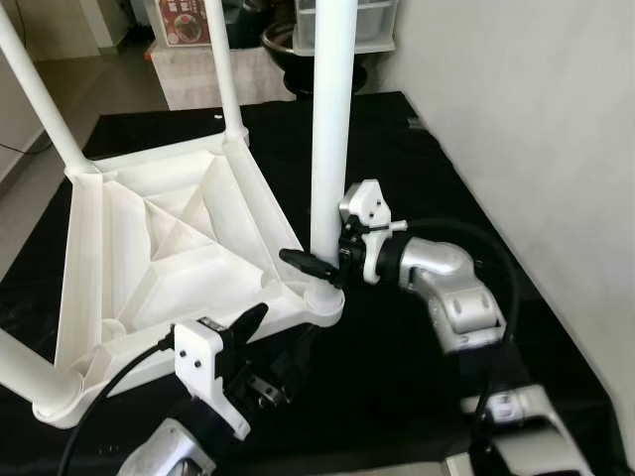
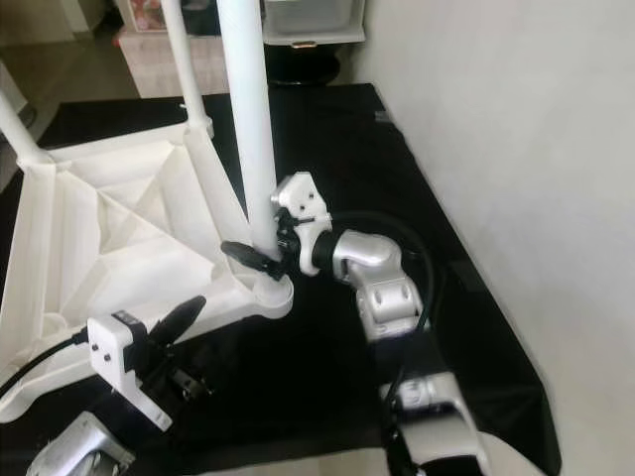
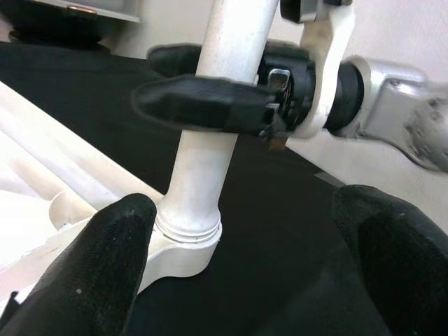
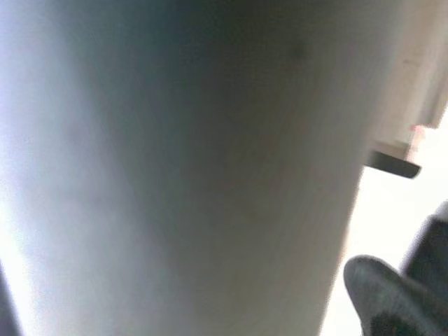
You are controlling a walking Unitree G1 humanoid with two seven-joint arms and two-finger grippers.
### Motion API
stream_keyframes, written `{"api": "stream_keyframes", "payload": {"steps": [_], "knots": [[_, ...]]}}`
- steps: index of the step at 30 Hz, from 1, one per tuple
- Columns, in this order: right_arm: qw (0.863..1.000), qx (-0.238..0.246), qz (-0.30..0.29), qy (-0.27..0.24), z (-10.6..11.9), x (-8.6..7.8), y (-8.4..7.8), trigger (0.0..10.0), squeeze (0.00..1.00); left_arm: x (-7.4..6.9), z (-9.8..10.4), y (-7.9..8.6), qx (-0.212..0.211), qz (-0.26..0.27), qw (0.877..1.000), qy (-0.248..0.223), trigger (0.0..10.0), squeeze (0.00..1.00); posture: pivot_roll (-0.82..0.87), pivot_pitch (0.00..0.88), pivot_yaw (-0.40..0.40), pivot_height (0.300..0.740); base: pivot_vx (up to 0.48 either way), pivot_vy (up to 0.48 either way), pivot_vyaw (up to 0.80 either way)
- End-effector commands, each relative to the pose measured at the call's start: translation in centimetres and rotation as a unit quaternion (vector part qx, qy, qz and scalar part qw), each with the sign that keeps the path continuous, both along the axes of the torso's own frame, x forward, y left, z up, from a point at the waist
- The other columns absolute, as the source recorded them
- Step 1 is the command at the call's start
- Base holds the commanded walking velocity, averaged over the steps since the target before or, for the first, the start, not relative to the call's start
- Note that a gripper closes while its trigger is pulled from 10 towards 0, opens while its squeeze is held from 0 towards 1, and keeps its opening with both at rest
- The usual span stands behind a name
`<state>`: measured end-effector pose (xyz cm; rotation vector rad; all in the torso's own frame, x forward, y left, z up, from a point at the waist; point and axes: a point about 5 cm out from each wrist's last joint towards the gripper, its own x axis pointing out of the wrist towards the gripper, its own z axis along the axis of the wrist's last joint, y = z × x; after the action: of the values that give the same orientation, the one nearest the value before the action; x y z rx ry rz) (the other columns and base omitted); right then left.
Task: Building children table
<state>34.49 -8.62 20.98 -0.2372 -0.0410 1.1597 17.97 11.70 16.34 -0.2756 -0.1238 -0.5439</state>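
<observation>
A white plastic children's table (image 1: pixel 159 238) lies upside down on a black mat (image 1: pixel 397 397). Its legs point up. The near right leg (image 1: pixel 332 129) stands in its corner socket (image 1: pixel 322 297). My right gripper (image 1: pixel 322 260) is open around this leg just above the socket, one black finger (image 3: pixel 203 101) across the front of it. Up close, the leg (image 4: pixel 182 168) is a pale blur in the right wrist view. My left gripper (image 1: pixel 260 352) is open, low beside the table's front edge and near that corner, with its fingertips (image 3: pixel 105 266) apart and holding nothing.
Other legs rise at the far left (image 1: pixel 40 94), the back (image 1: pixel 223 64) and the near left (image 1: pixel 20 372). A pale wall (image 1: pixel 536 119) runs along the mat's right side. Boxes (image 1: pixel 189 20), a dark bowl (image 1: pixel 288 50) and a white bin (image 1: pixel 372 20) stand beyond the mat.
</observation>
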Motion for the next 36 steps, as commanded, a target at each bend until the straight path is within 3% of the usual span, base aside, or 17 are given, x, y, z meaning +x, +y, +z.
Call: {"api": "stream_keyframes", "payload": {"steps": [1,2,3,5,12,13,14,15,27,29,33,34,36], "knots": [[0.997,-0.014,0.070,0.017,-0.8,-0.4,0.8,10.0,1.00,-0.2,-0.2,0.1,0.001,0.004,1.000,0.008,10.0,0.00,0.04,0.126,-0.016,0.740,0.000,0.000,0.00],[0.997,-0.014,0.070,0.017,-0.8,-0.4,0.8,10.0,1.00,-0.2,-0.2,0.1,0.001,0.004,1.000,0.008,10.0,0.00,0.04,0.126,-0.016,0.740,0.000,0.000,0.00],[0.996,-0.016,0.086,0.024,-0.7,-0.3,0.8,10.0,0.00,-0.3,-0.1,0.1,0.001,0.004,1.000,0.008,10.0,0.00,0.04,0.126,-0.015,0.740,0.000,0.000,0.00],[0.990,-0.018,0.134,0.038,-0.2,0.2,0.9,10.0,0.00,-0.4,-0.2,0.1,0.002,0.003,1.000,0.010,10.0,0.00,0.05,0.126,-0.011,0.740,0.000,0.000,0.00],[0.984,-0.022,0.170,0.048,0.5,1.0,0.9,10.0,0.00,-0.6,-0.3,0.1,0.004,-0.002,1.000,0.014,10.0,0.00,0.05,0.122,-0.005,0.740,0.000,0.000,0.00],[0.983,-0.022,0.174,0.051,0.7,1.3,0.9,4.8,0.00,-0.7,-0.3,0.0,0.004,-0.003,1.000,0.015,10.0,0.00,0.06,0.122,-0.004,0.740,0.000,0.000,0.00],[0.983,-0.022,0.174,0.051,0.7,1.3,0.9,4.8,0.00,-0.7,-0.3,0.0,0.004,-0.003,1.000,0.015,10.0,0.00,0.06,0.122,-0.004,0.740,0.000,0.000,0.00],[0.982,-0.020,0.178,0.053,0.8,1.4,0.9,0.0,0.00,-0.7,-0.3,0.0,0.004,-0.004,1.000,0.015,10.0,0.00,0.06,0.123,-0.004,0.740,0.000,0.000,0.00],[0.985,-0.008,0.169,0.046,1.0,1.9,0.0,0.0,0.00,-0.8,-0.3,-0.1,0.003,-0.005,1.000,0.016,10.0,0.00,0.04,0.128,-0.008,0.740,0.000,0.000,0.00],[0.991,0.023,0.130,0.028,0.9,1.7,-1.1,0.0,0.00,-0.7,-0.3,-0.2,0.000,-0.006,1.000,0.016,10.0,0.00,0.02,0.125,-0.006,0.740,0.000,0.000,0.00],[0.996,0.056,0.065,0.031,0.2,0.9,-1.7,0.0,0.00,-0.4,-0.3,-0.1,0.000,-0.007,1.000,0.015,10.0,0.00,0.00,0.120,-0.001,0.740,0.000,0.000,0.00],[0.997,0.061,0.014,0.033,-0.6,0.1,-1.6,0.0,0.00,-0.3,-0.3,0.0,0.000,-0.007,1.000,0.014,10.0,0.00,0.00,0.118,-0.004,0.740,0.000,0.000,0.00],[0.997,0.061,0.014,0.033,-0.6,0.1,-1.6,0.0,0.00,-0.3,-0.3,0.0,0.000,-0.007,1.000,0.014,10.0,0.00,0.00,0.118,-0.004,0.740,0.000,0.000,0.00]]}}
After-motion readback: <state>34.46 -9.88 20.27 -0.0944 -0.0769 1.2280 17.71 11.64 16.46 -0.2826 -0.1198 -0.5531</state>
